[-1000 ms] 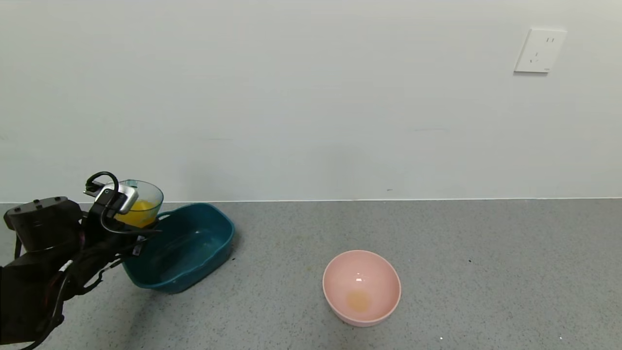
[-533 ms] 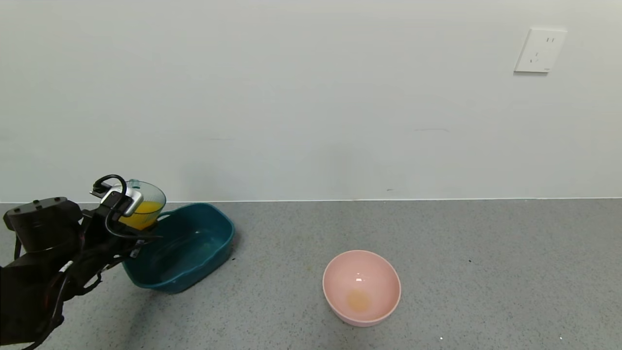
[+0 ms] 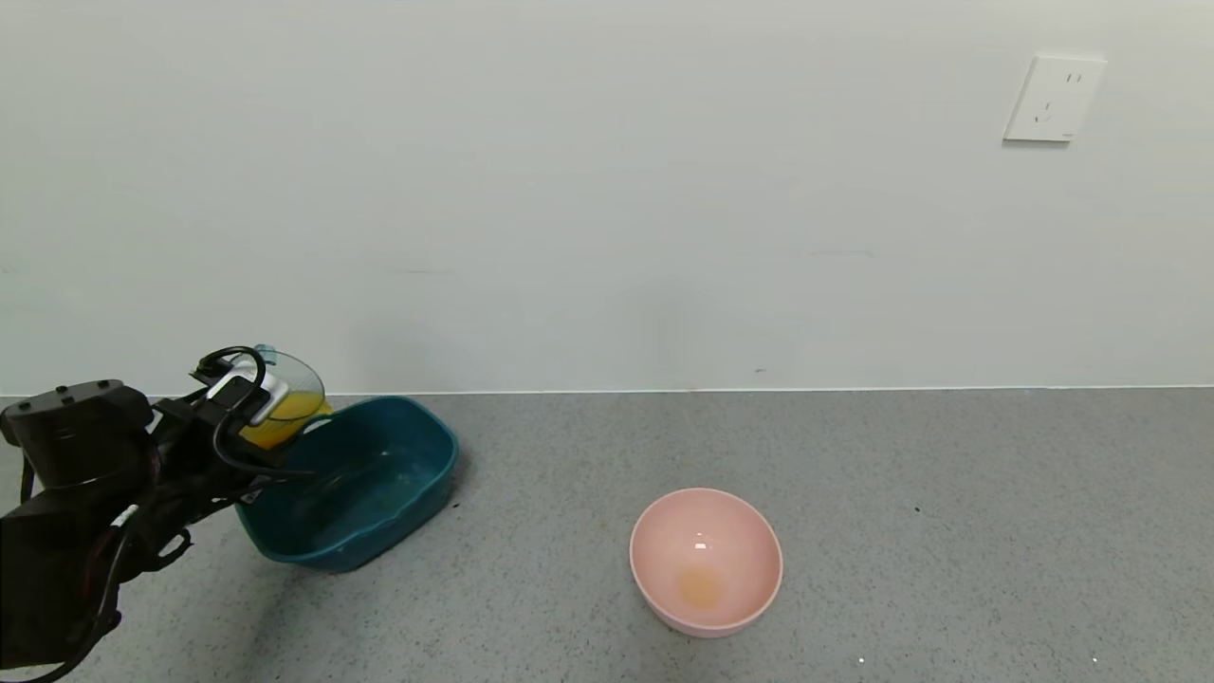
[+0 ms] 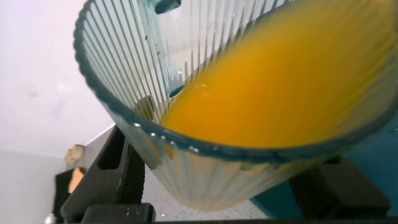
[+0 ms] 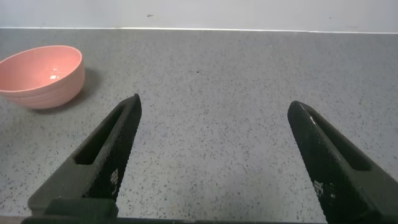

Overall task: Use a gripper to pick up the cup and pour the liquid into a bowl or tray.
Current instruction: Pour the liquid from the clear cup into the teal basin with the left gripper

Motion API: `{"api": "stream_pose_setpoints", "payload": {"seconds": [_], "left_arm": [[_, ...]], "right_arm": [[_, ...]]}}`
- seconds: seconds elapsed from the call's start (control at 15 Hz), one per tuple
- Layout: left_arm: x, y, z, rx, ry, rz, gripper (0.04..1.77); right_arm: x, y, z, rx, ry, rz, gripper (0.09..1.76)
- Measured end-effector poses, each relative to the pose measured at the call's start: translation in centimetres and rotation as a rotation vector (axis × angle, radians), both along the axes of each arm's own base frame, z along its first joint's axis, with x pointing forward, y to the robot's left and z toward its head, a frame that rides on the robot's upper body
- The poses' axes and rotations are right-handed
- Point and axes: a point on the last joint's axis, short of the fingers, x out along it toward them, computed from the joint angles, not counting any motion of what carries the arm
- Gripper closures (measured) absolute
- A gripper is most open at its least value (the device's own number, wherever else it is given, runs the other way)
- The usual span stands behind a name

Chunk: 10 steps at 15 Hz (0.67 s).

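- Two grippers showed across our views: the black left gripper (image 3: 270, 417), with its black cables and small white box on top, sat at the left edge of the head view, and the right gripper (image 5: 214, 155) appeared only in its own wrist view.
- We saw the left gripper clamped on the small clear blue-green ribbed plastic cup (image 3: 285, 403), its black fingers (image 4: 124, 174) pressed against the ribbed wall in the left wrist view.
- We found the cup held in the air and tilted, its mouth leaning towards the dark teal oblong plastic tub (image 3: 417, 493) at the lower left of the head view, above the tub's far-left rim.
- We saw the opaque orange-yellow liquid (image 4: 280, 93) lying slanted inside the cup, reaching up to the lowered lip; we could not tell whether any of it was leaving the cup.
- We noted the tub resting on the speckled grey countertop (image 3: 948, 531), close to the white wall (image 3: 607, 190).
- We saw the right gripper with its two black fingers (image 5: 99, 162) spread wide apart, nothing between them, well above the grey countertop.
- We saw a round pink plastic bowl (image 3: 707, 560) at the lower centre of the head view, well apart from the tub, with a faint yellowish stain at its bottom; it also showed at the upper left of the right wrist view.
- We noted a white wall socket (image 3: 1053, 100) at the upper right of the head view.
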Motion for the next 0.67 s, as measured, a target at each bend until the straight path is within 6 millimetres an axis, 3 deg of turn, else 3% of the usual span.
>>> {"api": "stream_pose_setpoints", "payload": {"seconds": [0.67], "left_arm": [[-0.18, 0.16, -0.04, 0.168, 0.050, -0.015, 0.52]], "right_arm": [[0.00, 0.00, 0.00, 0.000, 0.000, 0.000, 0.14]]}}
